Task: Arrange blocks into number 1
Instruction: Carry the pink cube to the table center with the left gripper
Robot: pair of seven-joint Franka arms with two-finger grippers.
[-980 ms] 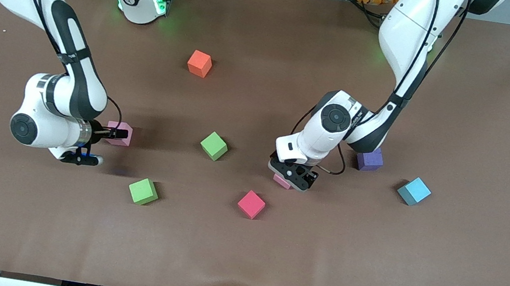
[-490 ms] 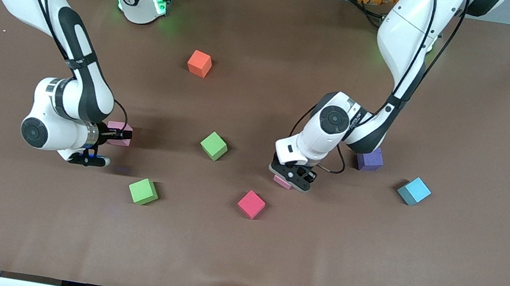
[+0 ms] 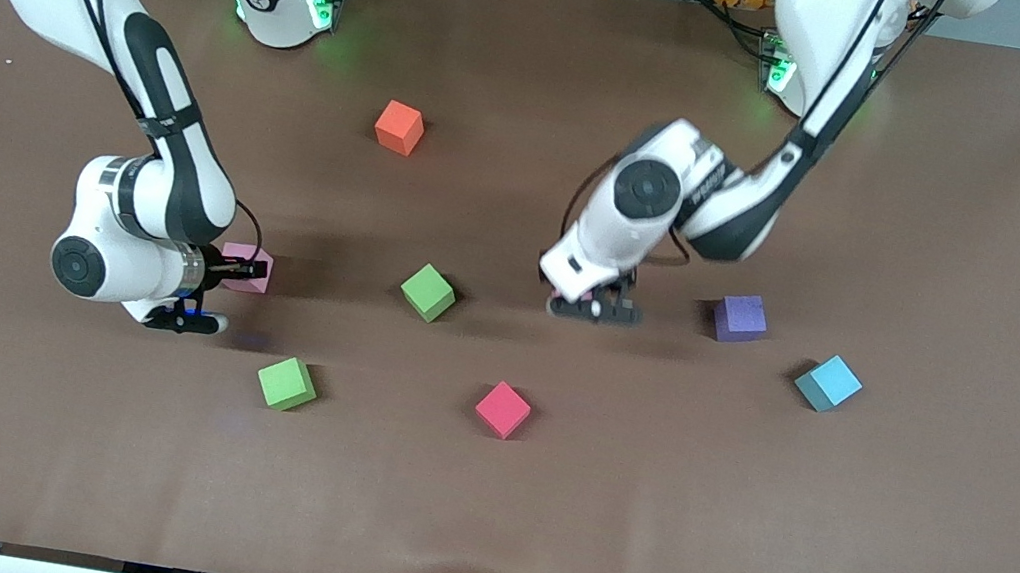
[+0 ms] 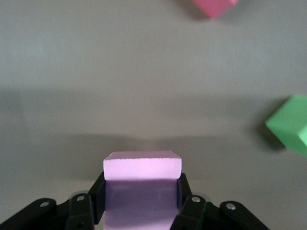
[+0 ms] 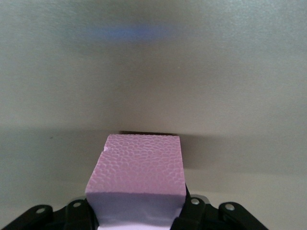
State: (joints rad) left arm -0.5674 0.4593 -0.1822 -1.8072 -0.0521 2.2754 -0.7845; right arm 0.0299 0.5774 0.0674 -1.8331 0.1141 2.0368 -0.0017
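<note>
My left gripper (image 3: pixel 593 308) is shut on a light pink block (image 4: pixel 143 168) and holds it above the table, between a green block (image 3: pixel 427 291) and the purple block (image 3: pixel 740 318). My right gripper (image 3: pixel 246 268) is shut on the other light pink block (image 3: pixel 254 283), low at the table toward the right arm's end. In the right wrist view this block (image 5: pixel 140 165) fills the space between the fingers. Loose on the table lie the orange block (image 3: pixel 399 127), a second green block (image 3: pixel 286 383), the red-pink block (image 3: pixel 503 409) and the light blue block (image 3: pixel 828 383).
The brown table (image 3: pixel 981 246) is wide, and its front edge runs along the bottom of the front view. In the left wrist view the red-pink block (image 4: pixel 213 5) and a green block (image 4: pixel 290 125) lie on the table past the held one.
Both grippers have shut on their pink blocks. The left gripper has lifted its block off the table and carried it toward the robots' bases. The right gripper has shifted slightly with its block.
</note>
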